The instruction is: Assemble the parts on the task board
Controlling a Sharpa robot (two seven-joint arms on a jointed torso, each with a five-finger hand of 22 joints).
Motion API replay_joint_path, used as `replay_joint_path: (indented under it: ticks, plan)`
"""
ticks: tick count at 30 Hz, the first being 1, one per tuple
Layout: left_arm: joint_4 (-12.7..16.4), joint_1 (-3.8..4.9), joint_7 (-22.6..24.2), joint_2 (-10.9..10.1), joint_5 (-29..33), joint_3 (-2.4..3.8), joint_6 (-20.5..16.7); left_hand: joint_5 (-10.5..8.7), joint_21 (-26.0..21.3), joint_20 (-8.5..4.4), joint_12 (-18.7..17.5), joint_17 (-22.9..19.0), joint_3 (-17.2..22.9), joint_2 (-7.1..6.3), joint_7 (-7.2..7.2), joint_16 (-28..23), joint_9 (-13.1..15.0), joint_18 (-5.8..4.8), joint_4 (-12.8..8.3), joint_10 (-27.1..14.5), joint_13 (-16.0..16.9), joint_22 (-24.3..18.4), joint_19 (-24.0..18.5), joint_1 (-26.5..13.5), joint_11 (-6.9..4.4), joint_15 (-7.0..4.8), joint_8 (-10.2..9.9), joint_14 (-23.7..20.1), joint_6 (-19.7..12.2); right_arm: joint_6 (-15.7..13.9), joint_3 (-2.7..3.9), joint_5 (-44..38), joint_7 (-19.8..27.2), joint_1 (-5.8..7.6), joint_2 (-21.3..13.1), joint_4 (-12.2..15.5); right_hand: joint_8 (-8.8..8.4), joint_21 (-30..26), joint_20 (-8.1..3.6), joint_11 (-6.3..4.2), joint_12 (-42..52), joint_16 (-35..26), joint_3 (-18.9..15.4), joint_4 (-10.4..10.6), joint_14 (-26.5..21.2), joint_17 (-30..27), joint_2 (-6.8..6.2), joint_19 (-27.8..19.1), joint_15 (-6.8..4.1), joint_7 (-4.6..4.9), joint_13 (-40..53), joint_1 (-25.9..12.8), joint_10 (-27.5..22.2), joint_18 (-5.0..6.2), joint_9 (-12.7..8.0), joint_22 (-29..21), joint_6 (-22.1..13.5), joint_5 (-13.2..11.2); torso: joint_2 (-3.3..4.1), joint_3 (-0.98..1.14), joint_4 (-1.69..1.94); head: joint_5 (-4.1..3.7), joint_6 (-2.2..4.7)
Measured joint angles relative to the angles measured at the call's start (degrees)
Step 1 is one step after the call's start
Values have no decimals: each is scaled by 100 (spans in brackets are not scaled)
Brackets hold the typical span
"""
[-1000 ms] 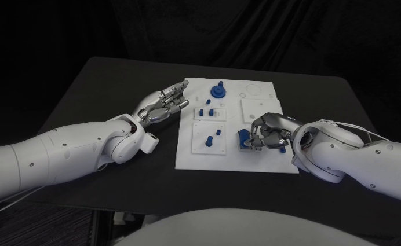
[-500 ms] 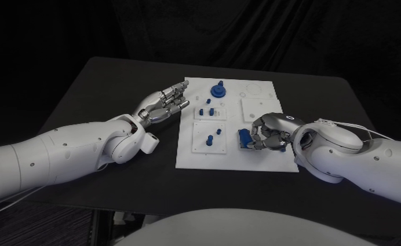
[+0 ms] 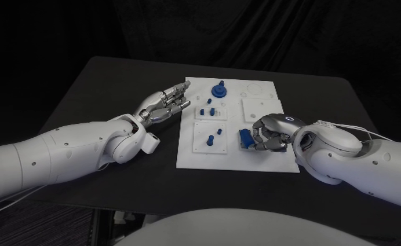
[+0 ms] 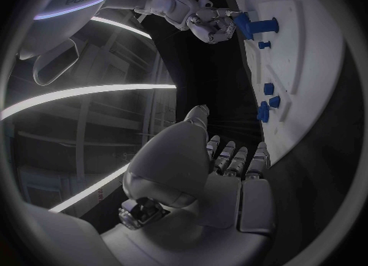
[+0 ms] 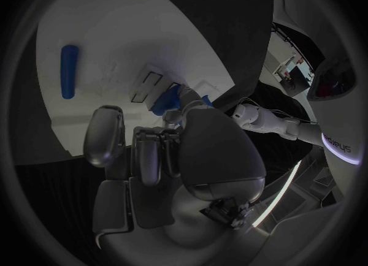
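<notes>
The right hand [image 3: 269, 132] grips a blue part [image 3: 245, 138] near the right edge of the white board [image 3: 259, 162]. The left hand [image 3: 164, 105] holds nothing, fingers loosely extended, beside the board's left edge.

Only legible txt: lettering "sharpa" on the white shell [image 4: 73, 8] in both wrist views. Nothing legible on the task board [image 3: 251, 98], the parts or either arm.
</notes>
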Motion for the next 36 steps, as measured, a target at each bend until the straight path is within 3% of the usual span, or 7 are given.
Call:
replay_joint_path:
  ticks: [5, 12, 29, 36]
  plan:
    - [0, -1, 0, 0, 0, 0, 6, 0, 0, 0, 0, 0, 0, 0, 0, 0, 0, 1, 0, 0, 0, 0, 0, 0, 0, 0, 0, 0, 0, 2, -2, -47, -1, -17, 7, -12, 11, 0, 0, 0, 0, 0, -57, 407, 0, 0, -179, 0, 0, -9, 0, -335, 0, 0, 31, 0, -11, 1, 0, -1, 1, -9, 0]
    - [1, -2, 0, 0, 0, 0, 11, 0, 0, 0, 0, 0, 16, 0, 0, 0, 6, 0, -16, 0, 0, 0, 0, 0, 0, 0, 0, 0, 0, -27, -2, -72, 25, -19, -4, -7, -63, 0, 0, 0, 0, 0, -57, 793, 0, 0, -298, 0, 0, -1, 0, -652, 0, 1, 7, -1, -103, 1, 0, -1, 5, -21, 0]
    - [22, -6, 0, -24, 0, 0, 14, 0, 0, 21, 0, 3, 16, 0, 20, 0, 6, 0, -16, 0, 0, 0, 21, 0, -1, 0, 0, 0, 20, -541, 2, 53, 213, -21, -391, 259, -318, 89, 0, 0, 0, 0, 18, 798, 0, 0, -139, 0, 0, -10, 4, -923, 0, 0, -155, -2, -319, 1, -1, 3, -1, 5, 0]
    - [28, -7, 0, -24, 0, 0, 14, 0, 0, 21, 0, 4, 16, 0, 20, 0, 5, 0, -16, -1, 5, 0, 21, 0, -1, 0, 0, 0, 20, -616, 2, 77, 255, -21, -490, 266, -428, 108, 0, 0, 0, 0, 208, 656, 0, 0, 36, 0, 0, -31, 3, -545, 0, 0, -214, -2, -381, 1, -1, 4, -5, 15, 0]
